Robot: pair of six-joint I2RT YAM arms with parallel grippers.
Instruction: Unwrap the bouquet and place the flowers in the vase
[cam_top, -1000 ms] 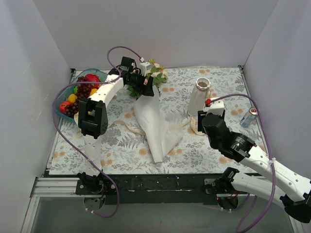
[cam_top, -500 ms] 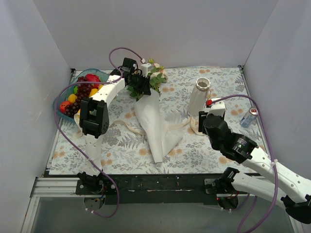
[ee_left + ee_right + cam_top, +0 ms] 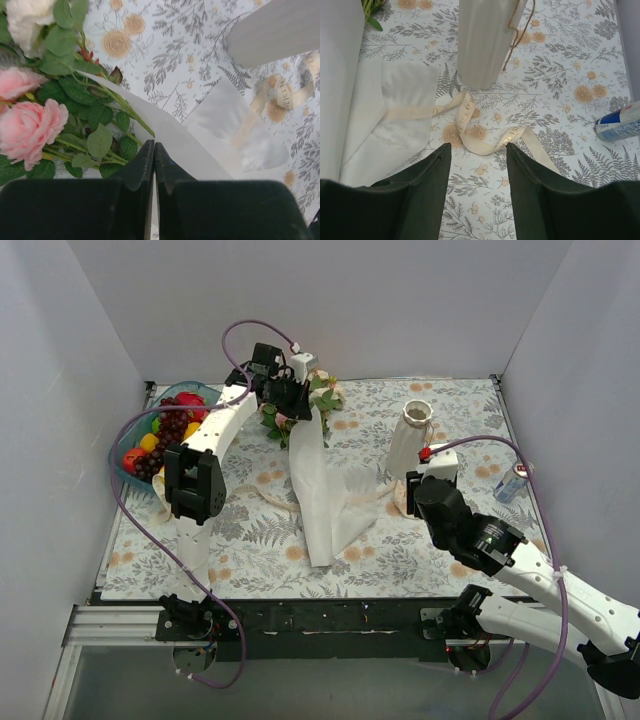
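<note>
a floral-print cloth covers the worktop (image 3: 250,540), boxed in by plain white walls. the left end effector (image 3: 154,146) is pinched shut on the rim of the white paper (image 3: 175,145), right where the green stems leave the wrap. the flowers (image 3: 30,125) sit just to its left in the wrist view, pink and cream heads over dark leaves. from that grip the bouquet (image 3: 312,455) runs as a long cone from the far side toward the near edge, its top lifted and its tip resting on the cloth. the untied cream ribbon (image 3: 485,136) lies loose beside it. the right end effector (image 3: 477,147) hovers open over that ribbon, with the paper to its left. the vase (image 3: 410,440) stands upright just beyond it, much nearer this arm than the left one. freeing the stems probably means drawing the paper off along that long axis.
</note>
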